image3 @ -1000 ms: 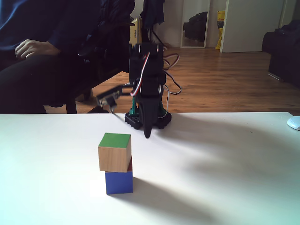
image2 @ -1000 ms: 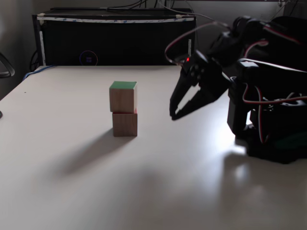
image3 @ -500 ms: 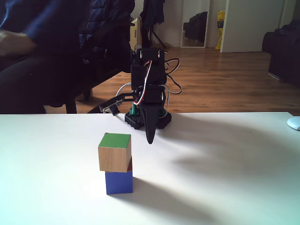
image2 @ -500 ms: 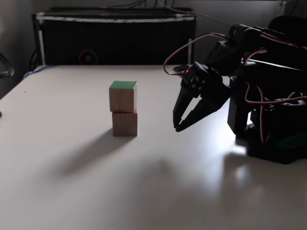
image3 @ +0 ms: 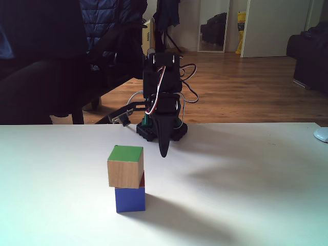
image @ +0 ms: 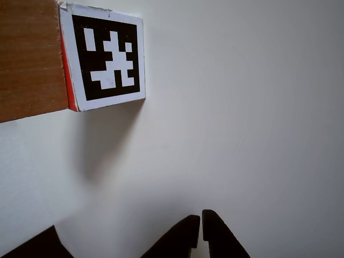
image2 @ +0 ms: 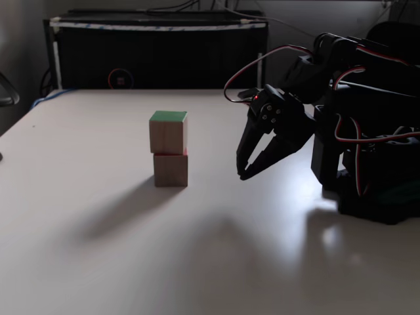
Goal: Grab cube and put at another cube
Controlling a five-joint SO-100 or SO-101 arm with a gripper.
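Observation:
The wooden cube with the green top face (image2: 168,132) (image3: 125,166) sits stacked on the other cube (image2: 170,170), whose near face looks blue in a fixed view (image3: 129,199). In the other view, that lower cube shows a black-and-white marker face (image: 107,56) with a red edge, and the wooden cube's side (image: 29,59) adjoins it at the left. My gripper (image2: 241,176) (image3: 163,154) (image: 199,223) hangs just above the table, well apart from the stack. Its fingertips are together and hold nothing.
The arm's black base (image2: 374,190) stands at the table's right side in a fixed view. A black cabinet (image2: 157,52) lines the far edge. A seated person in dark clothes (image3: 41,56) is behind the table. A white object (image3: 322,134) lies at the right edge.
Over the last second my gripper sank a little and drew slightly back toward the base, then held still. The person's hand moved out of sight. The stack has not moved.

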